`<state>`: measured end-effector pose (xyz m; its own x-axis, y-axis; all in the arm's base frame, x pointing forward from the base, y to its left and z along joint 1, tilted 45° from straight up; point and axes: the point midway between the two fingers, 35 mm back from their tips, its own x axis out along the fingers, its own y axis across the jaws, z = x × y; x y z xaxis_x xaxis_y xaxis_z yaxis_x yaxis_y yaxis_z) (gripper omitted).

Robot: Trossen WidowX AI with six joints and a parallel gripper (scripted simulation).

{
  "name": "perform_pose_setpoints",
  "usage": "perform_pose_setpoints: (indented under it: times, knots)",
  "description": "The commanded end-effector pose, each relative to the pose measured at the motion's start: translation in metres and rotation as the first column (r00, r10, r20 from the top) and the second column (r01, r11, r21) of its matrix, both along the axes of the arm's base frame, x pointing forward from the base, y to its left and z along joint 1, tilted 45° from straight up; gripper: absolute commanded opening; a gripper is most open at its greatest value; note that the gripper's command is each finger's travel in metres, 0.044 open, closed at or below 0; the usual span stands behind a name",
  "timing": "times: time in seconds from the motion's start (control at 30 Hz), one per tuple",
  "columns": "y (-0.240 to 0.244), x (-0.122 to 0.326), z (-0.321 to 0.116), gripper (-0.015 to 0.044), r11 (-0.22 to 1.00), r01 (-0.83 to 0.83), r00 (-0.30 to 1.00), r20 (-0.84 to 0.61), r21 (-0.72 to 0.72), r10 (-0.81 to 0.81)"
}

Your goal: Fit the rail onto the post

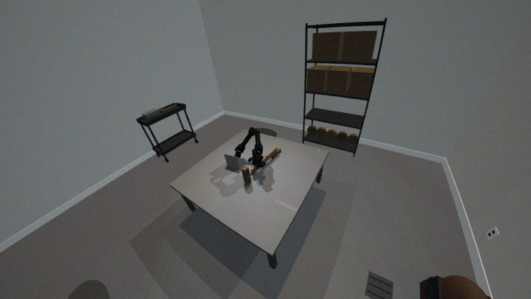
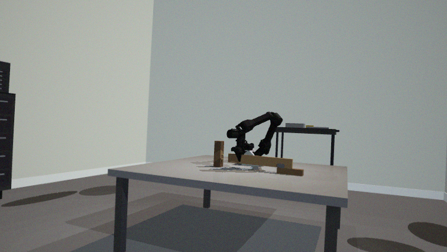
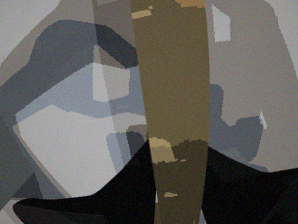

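The wooden rail (image 1: pixel 270 156) (image 2: pixel 265 161) (image 3: pixel 175 85) runs from the low footboard block (image 2: pixel 292 172) toward the post. Its far end sits at the grey bracket (image 2: pixel 280 165). Its near end is raised off the table, with a small gap to the post. Whether it is exactly level I cannot tell. The wooden post (image 1: pixel 245 175) (image 2: pixel 218 154) stands upright; its pegs are too small to make out clearly, and the rail's holes are hidden. My gripper (image 1: pixel 260 164) (image 2: pixel 239 158) (image 3: pixel 168 141) is shut on the rail close to its near end, one finger on each side.
The table (image 1: pixel 237 211) (image 2: pixel 175 175) carries all these parts. A grey panel (image 1: pixel 232 162) stands beside the arm's base, left of the post in the top view. A cart (image 1: pixel 163 113) and a shelf rack (image 1: pixel 334 95) stand away from the table.
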<state>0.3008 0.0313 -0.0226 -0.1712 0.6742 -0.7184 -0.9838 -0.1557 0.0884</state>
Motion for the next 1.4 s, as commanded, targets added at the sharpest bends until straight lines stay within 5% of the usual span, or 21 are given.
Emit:
perform_pose_setpoints:
  times: [0.0, 1.37]
  knots:
    - [-0.0037, 0.0023, 0.0001, 0.0, 1.0, 0.004, 1.0, 0.006, -0.002, -0.004]
    - [-0.0123, 0.0024, -0.0084, 0.0, 1.0, 0.004, 1.0, 0.006, -0.003, -0.004]
